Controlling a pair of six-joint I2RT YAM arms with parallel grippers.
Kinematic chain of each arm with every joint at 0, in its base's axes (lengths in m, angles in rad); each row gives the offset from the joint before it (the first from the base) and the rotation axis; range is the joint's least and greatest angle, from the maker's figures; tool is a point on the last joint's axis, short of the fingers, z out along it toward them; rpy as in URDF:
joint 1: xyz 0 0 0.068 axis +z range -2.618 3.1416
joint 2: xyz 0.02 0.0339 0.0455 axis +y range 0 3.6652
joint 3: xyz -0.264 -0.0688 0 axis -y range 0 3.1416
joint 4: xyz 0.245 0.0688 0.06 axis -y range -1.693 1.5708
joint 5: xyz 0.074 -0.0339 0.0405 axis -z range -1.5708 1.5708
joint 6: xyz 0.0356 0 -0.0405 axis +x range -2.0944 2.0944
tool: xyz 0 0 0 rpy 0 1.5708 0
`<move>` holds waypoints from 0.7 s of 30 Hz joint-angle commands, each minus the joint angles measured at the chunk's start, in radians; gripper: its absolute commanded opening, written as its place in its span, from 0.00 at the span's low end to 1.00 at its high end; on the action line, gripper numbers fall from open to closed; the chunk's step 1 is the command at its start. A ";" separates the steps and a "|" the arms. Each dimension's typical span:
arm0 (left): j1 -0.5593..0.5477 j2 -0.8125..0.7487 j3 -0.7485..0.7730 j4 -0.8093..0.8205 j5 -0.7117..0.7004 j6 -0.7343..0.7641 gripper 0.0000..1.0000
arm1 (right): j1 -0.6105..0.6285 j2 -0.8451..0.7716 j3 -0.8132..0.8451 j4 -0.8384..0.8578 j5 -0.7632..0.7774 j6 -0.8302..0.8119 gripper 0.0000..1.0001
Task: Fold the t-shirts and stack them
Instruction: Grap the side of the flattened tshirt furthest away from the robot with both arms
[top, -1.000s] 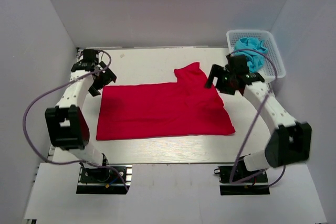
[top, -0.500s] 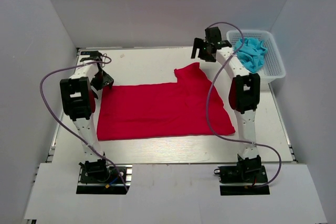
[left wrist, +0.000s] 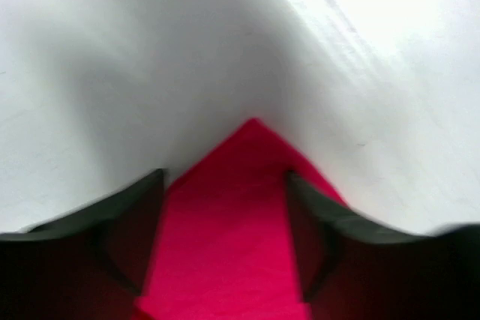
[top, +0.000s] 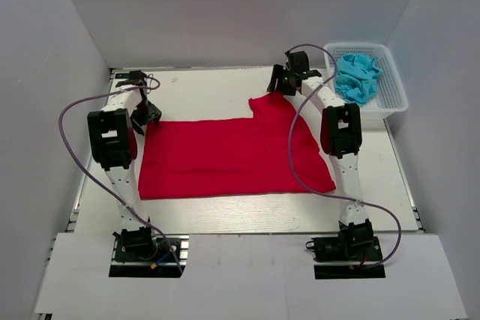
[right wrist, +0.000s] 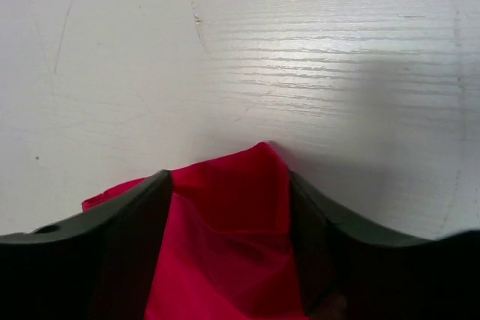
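Observation:
The red t-shirt (top: 232, 157) lies spread flat on the white table, with one sleeve sticking up at its far right. My left gripper (top: 145, 115) is open over the shirt's far left corner (left wrist: 251, 140), one finger on each side of the cloth. My right gripper (top: 278, 88) is open over the tip of the far sleeve (right wrist: 259, 166), which sits between its fingers. The turquoise t-shirt (top: 357, 75) lies crumpled in the basket at the far right.
A white mesh basket (top: 393, 86) stands at the table's far right corner. Grey walls close in the table on the left, back and right. Purple cables loop off both arms.
The right arm has moved from near the shirt's right side and reached to its far edge. The left gripper came down on the far left corner, the right on the sleeve tip.

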 commanded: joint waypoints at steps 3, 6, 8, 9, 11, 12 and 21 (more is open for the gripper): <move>0.002 0.072 -0.015 0.091 0.109 0.021 0.52 | 0.003 0.005 -0.017 0.072 -0.064 -0.006 0.30; 0.002 0.082 -0.004 0.101 0.134 0.030 0.26 | 0.003 -0.011 -0.013 0.070 -0.060 -0.008 0.00; 0.002 0.082 -0.004 0.101 0.145 0.030 0.00 | 0.006 -0.040 -0.031 0.076 -0.061 -0.031 0.00; 0.002 0.072 -0.004 0.101 0.145 0.039 0.00 | 0.005 -0.059 -0.040 0.081 -0.064 -0.061 0.00; 0.002 0.053 -0.004 0.110 0.135 0.039 0.00 | 0.011 -0.098 -0.059 0.084 -0.061 -0.097 0.00; 0.002 0.019 -0.014 0.120 0.126 0.049 0.00 | 0.018 -0.133 -0.080 0.086 -0.069 -0.129 0.00; -0.018 -0.265 -0.238 0.268 0.097 0.095 0.00 | 0.049 -0.575 -0.566 0.239 -0.026 -0.230 0.00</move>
